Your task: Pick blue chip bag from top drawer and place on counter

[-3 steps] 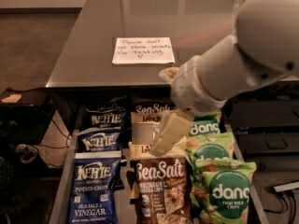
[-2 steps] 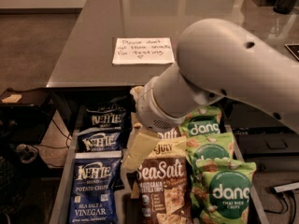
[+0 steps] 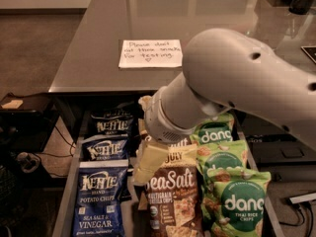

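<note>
Glossy blue foil fills the left column of the top drawer (image 3: 63, 209), a shallow grey metal tray with thin raised walls. Three crinkled bags lie in a row: the far blue chip bag (image 3: 111, 124), the middle blue chip bag (image 3: 104, 147) and the near blue chip bag (image 3: 98, 201), white lettering facing up. The centre column holds a brown Sea Salt bag (image 3: 171, 197), and puffy green dang bags (image 3: 238, 202) are stacked on the right. Over them comes the smooth, rounded grey arm (image 3: 237, 78), and its cream, wedge-shaped gripper (image 3: 141, 174) points down over the centre column, just right of the near blue chip bag's top corner, not touching it. Its fingers are spread wide open. Beyond lies the dark, reflective counter (image 3: 98, 43) with a handwritten white paper note (image 3: 150, 53).
</note>
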You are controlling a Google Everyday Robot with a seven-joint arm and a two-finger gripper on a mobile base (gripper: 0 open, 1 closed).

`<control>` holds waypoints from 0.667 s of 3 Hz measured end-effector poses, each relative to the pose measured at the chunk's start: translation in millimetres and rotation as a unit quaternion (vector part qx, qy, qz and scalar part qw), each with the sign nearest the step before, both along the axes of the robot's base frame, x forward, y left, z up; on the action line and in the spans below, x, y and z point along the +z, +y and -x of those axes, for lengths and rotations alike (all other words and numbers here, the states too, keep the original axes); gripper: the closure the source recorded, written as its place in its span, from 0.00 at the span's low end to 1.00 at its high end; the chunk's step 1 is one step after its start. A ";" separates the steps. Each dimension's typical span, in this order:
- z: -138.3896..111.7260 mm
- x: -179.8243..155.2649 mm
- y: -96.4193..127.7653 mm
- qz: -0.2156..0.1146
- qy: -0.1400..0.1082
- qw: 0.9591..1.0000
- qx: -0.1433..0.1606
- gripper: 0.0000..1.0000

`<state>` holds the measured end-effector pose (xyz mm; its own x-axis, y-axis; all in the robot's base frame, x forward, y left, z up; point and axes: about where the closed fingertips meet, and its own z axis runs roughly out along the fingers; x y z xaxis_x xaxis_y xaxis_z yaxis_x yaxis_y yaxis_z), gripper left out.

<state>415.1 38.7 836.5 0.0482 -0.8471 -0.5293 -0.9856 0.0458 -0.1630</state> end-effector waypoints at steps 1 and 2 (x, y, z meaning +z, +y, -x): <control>0.5 -24.2 -5.7 0.019 -0.009 1.000 -0.002 0.00; 3.9 -50.9 -5.7 0.028 -0.014 0.999 -0.005 0.00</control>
<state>411.2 33.1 785.6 0.0530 -0.8759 -0.4796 -0.9801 0.0464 -0.1930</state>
